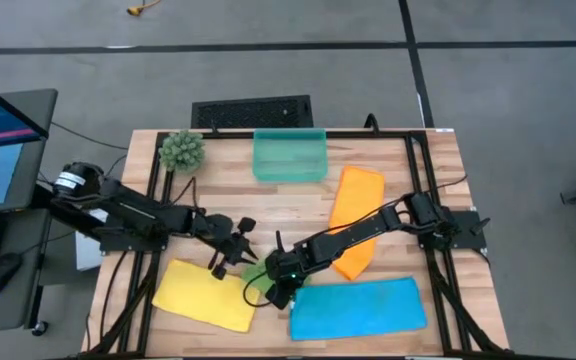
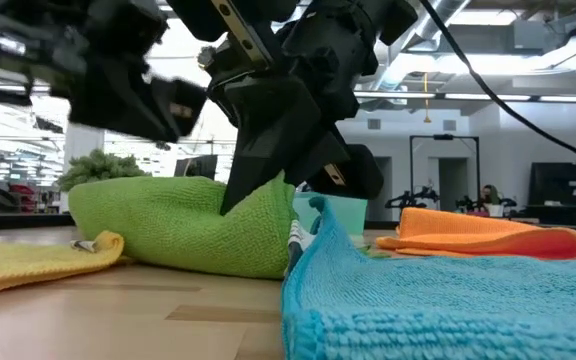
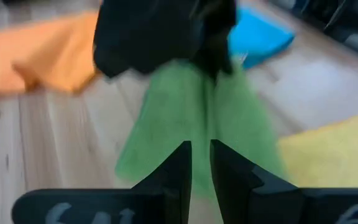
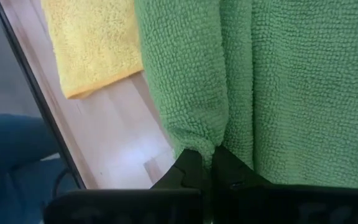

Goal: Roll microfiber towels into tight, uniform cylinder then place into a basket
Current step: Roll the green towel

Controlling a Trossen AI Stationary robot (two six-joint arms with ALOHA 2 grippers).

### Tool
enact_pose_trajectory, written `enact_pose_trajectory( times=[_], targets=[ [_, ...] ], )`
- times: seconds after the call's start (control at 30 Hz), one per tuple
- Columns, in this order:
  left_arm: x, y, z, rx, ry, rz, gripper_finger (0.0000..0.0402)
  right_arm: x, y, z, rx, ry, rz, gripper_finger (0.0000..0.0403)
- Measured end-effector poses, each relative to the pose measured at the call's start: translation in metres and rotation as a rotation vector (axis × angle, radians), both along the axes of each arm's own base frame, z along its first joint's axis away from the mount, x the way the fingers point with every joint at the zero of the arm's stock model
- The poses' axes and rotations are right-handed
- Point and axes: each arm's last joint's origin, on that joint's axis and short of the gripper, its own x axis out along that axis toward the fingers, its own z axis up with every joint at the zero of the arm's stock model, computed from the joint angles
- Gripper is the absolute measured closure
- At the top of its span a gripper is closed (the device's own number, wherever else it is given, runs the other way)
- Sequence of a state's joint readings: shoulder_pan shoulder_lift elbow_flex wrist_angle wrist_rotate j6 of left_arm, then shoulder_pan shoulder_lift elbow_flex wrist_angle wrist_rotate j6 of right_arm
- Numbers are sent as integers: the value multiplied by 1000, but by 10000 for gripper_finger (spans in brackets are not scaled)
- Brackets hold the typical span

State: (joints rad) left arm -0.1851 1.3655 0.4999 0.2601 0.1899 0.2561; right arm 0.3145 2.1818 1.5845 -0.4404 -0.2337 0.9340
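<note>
Wooden slatted counter (image 1: pixel 388 170) carries four flat-ish microfiber cloths. Soft green microfiber towel (image 2: pixel 178 225) lies bunched at the near edge's middle, between the yellow microfiber towel (image 1: pixel 205 295) toward the near-left corner and the bright blue microfiber towel (image 1: pixel 358 307) toward the near-right. Right tool (image 4: pixel 205 163) sits directly on it, fingers pinched shut on a fold of the green cloth. Left tool (image 3: pixel 200 163) hangs just beside, toward the left edge, narrow gap, holding nothing; green towel stretches straight ahead of it. Translucent teal plastic basket (image 1: pixel 289 156) waits at the far edge, well apart, straight back from the green towel.
</note>
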Motion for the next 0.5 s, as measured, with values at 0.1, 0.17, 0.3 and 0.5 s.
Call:
enact_pose_trajectory(
  times=[0.1,0.17,0.3,0.5],
  targets=[
    [18,4,-7,-13,41,-11,350,-1,0,0,-2,8,0,388],
    [30,5,-9,-36,69,-22,350,-1,0,-1,-3,11,0,388],
    [53,1,-7,-58,83,-76,350,-2,0,-1,-6,21,1,388],
    [73,2,-28,5,176,-124,350,-3,-1,-2,-7,39,-2,388]
  ],
)
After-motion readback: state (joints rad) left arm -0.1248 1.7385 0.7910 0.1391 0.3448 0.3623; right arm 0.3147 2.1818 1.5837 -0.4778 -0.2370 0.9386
